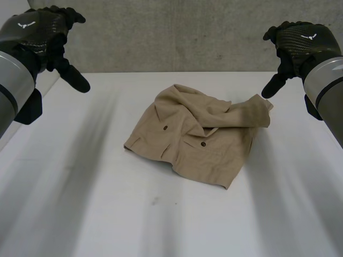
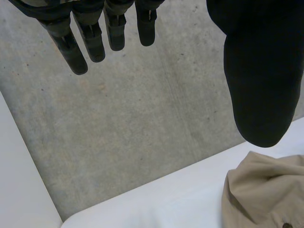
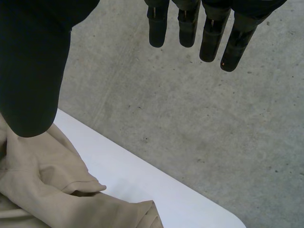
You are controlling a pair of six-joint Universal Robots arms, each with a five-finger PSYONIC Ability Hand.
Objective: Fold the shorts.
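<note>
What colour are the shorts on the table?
Plain tan, with small dark buttons; the shorts show best in the head view.

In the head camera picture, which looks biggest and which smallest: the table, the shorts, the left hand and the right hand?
1. table
2. shorts
3. left hand and right hand: they look about alike, so I won't rank them. Both are nearer the camera, which makes them look bigger.

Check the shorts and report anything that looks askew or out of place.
The tan shorts lie skewed on the white table, not flat: the side nearer the right hand is bunched and flopped over the middle. Both it and the left hand are open, holding nothing.
</note>
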